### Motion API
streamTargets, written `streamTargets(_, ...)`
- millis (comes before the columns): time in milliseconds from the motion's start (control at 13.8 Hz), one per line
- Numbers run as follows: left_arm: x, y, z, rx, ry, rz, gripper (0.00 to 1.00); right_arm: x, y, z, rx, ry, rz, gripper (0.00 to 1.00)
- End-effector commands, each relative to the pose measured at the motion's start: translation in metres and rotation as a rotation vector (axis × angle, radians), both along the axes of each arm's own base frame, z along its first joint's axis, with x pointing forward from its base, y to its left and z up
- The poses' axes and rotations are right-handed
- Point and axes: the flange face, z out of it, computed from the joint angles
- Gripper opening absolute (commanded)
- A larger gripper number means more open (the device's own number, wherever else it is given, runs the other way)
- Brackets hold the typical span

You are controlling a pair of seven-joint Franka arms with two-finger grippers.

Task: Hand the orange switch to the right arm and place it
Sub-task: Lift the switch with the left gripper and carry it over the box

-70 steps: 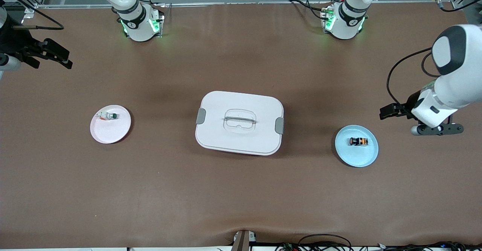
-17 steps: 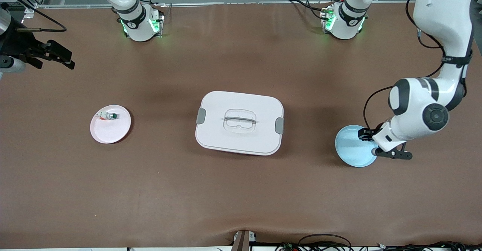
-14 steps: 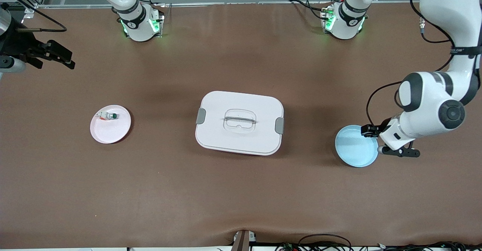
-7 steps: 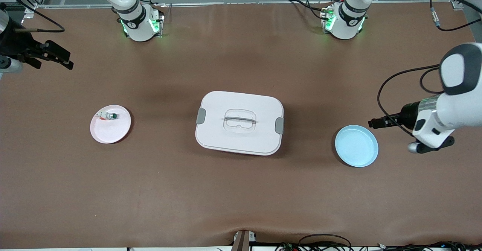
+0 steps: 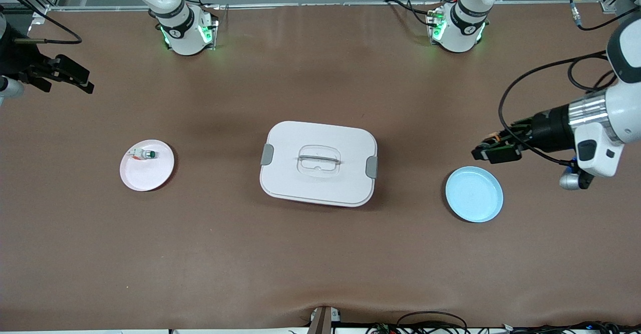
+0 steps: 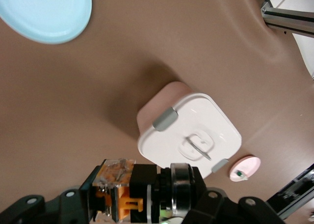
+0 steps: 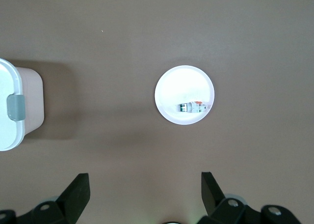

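My left gripper [image 5: 493, 151] is shut on the orange switch [image 6: 128, 194], a small black-bodied switch with orange parts. It holds the switch up in the air over the brown table, beside the empty light blue plate [image 5: 473, 194]. The switch shows as a dark bit with orange at the fingertips in the front view [image 5: 496, 146]. My right gripper [image 5: 65, 76] is open and empty, waiting in the air over the right arm's end of the table; its fingers [image 7: 76, 194] stand wide apart.
A white lidded box [image 5: 318, 162] with grey latches sits mid-table. A pink plate [image 5: 146, 165] with a white green-capped switch [image 5: 145, 154] lies toward the right arm's end. The box [image 6: 191, 133] and blue plate [image 6: 46, 13] show in the left wrist view.
The left gripper went down onto the blue plate, took hold of the orange switch, then lifted it off and swung level, pointing toward the box. The plate is now empty. The right arm barely moved.
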Motion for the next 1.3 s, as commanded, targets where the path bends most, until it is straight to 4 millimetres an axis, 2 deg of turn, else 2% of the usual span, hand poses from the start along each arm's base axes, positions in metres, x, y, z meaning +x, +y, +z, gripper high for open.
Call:
streamTargets(0,-0.005,-0.043,0.014,-0.022,0.058,0.135,0.27,-0.002,0.002,0.009,0.014,-0.014,-0.002,1.00)
streamTargets(217,-0.009,-0.087,0.026,-0.047,0.123,0.340,0.27,-0.003,-0.001,0.010,0.013,-0.006,-0.020,1.00)
streamTargets(435,-0.020,-0.130,0.025,-0.045,0.197,0.434,0.27,0.001,0.002,-0.003,-0.011,0.037,-0.009,1.00)
streamTargets(580,-0.020,-0.152,0.017,-0.049,0.237,0.509,0.27,0.009,-0.002,-0.017,-0.012,0.063,-0.019,1.00)
streamTargets(725,-0.023,-0.175,0.011,-0.052,0.237,0.538,0.27,0.020,0.004,-0.040,-0.017,0.116,-0.006,1.00)
streamTargets(870,-0.028,-0.201,0.008,-0.067,0.239,0.564,0.27,0.023,0.002,-0.048,-0.015,0.138,0.004,1.00)
streamTargets(1014,-0.038,-0.237,0.002,-0.082,0.224,0.570,0.27,0.038,-0.003,-0.071,-0.013,0.164,-0.009,1.00)
streamTargets(1232,-0.053,-0.279,-0.012,-0.080,0.240,0.582,0.27,0.059,-0.011,-0.113,-0.002,0.243,-0.024,1.00)
